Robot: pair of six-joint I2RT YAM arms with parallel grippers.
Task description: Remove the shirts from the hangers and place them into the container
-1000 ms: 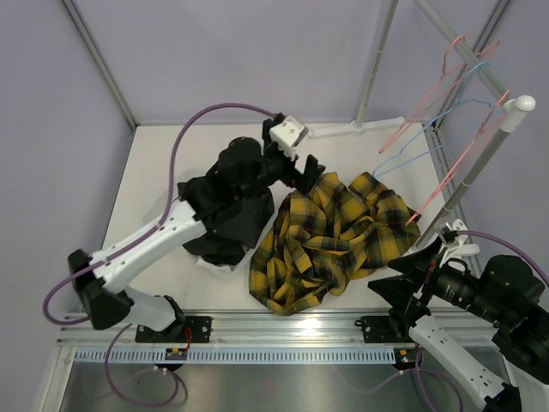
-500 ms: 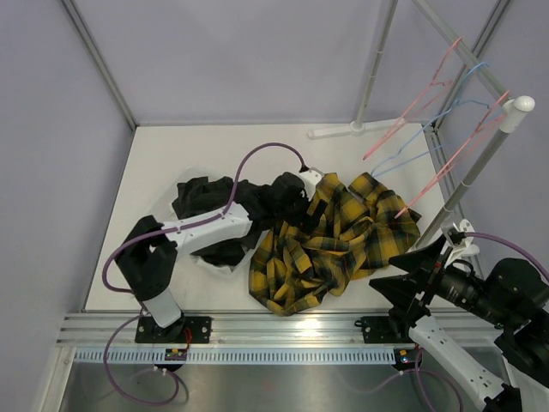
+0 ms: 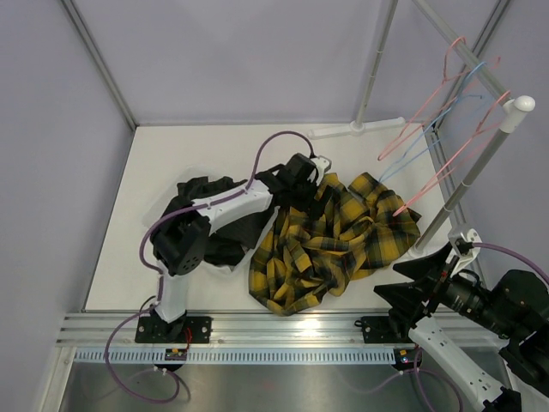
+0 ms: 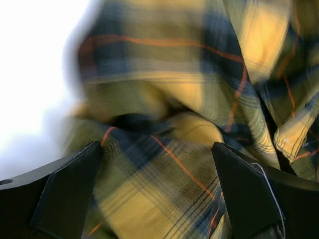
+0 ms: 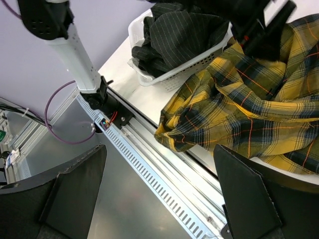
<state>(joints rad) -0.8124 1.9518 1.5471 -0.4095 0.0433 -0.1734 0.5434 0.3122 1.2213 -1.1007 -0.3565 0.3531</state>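
The yellow-and-black plaid shirt (image 3: 336,240) lies crumpled on the table, off the hangers. My left gripper (image 3: 307,178) is at its far left edge. In the left wrist view this gripper (image 4: 157,191) stands open, with a fold of the plaid shirt (image 4: 169,124) between and just beyond its fingers; I cannot tell whether they touch it. The black pinstriped shirt (image 5: 179,35) fills the white container (image 5: 172,79) to the left of the plaid shirt (image 5: 259,109). Pink and blue hangers (image 3: 433,120) hang bare at the far right. My right gripper (image 3: 410,281) is open and empty.
A white pole with a round knob (image 3: 480,163) slants up at the right and carries the hangers. A stand foot (image 3: 356,129) lies at the back. The slotted metal rail (image 5: 164,189) runs below my right gripper (image 5: 159,199). Purple walls close in the table.
My left arm has folded in and brought its gripper low onto the plaid shirt's far left edge. The hangers have swung. The right gripper has barely moved.
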